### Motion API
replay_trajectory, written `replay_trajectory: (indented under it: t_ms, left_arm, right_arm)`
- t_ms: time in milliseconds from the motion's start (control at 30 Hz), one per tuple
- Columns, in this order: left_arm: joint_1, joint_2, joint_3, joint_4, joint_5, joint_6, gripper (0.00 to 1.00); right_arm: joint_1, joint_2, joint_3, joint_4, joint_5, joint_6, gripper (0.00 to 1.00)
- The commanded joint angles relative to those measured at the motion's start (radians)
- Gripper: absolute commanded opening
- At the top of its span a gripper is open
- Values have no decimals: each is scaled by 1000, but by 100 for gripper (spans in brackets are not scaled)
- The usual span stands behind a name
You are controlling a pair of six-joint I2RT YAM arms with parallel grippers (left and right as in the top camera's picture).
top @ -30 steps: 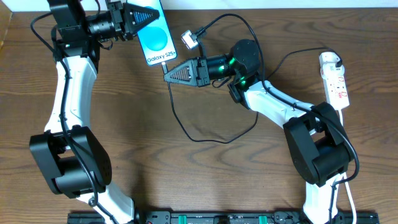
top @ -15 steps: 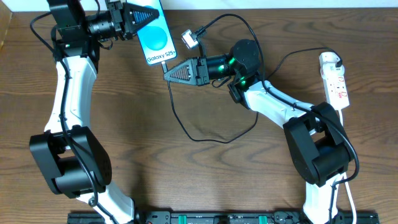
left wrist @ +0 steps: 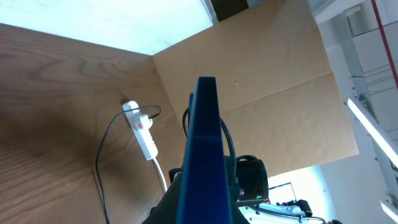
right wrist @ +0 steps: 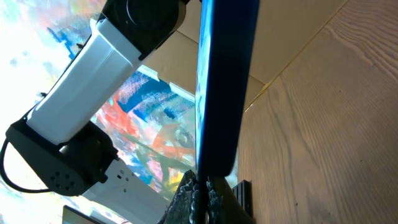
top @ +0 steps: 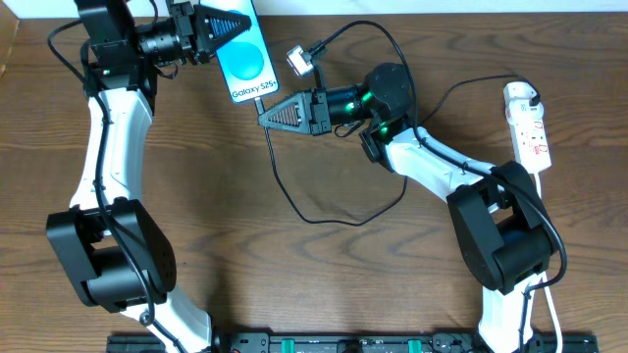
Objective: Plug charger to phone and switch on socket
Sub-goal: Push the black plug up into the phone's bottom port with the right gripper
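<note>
Overhead gives you the relation that matters. The phone (top: 245,61) is held off the bench (top: 186,186) at the far edge, screen up, with the left gripper (top: 218,27) clamped on its far end. Its long axis slants from that grip down towards the middle of the bench, so its free short edge points straight at the right gripper (top: 267,113).

That gripper is closed, with its tip just under the phone's near edge, touching it or very nearly so. The charger (top: 294,208) leads out from that tip and loops across the bench to the socket (top: 531,132) at the far right. You would judge the gripper to be pinching the plug end, though the tip itself is hidden.

In the right wrist view the phone (right wrist: 225,81) stands edge-on directly above the pressed-together fingers (right wrist: 194,194), so the two look lined up along the phone's length. Whether the plug has seated in the port you cannot tell.

Any push should run along the phone's long axis, towards the left gripper. The right arm is also the nearer one to the socket for the switch.
</note>
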Motion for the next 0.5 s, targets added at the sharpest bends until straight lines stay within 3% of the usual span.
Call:
replay_trajectory:
  t_ms: [0,467]
  left_arm:
    - [-8,-22,-3,-3,58,5,7]
    - [-18,-22,-3,-50,59,6,7]
  right_arm:
    - [-10,-2,8,6,66,-13,1]
    - [-16,-2,8,5,78,-23,1]
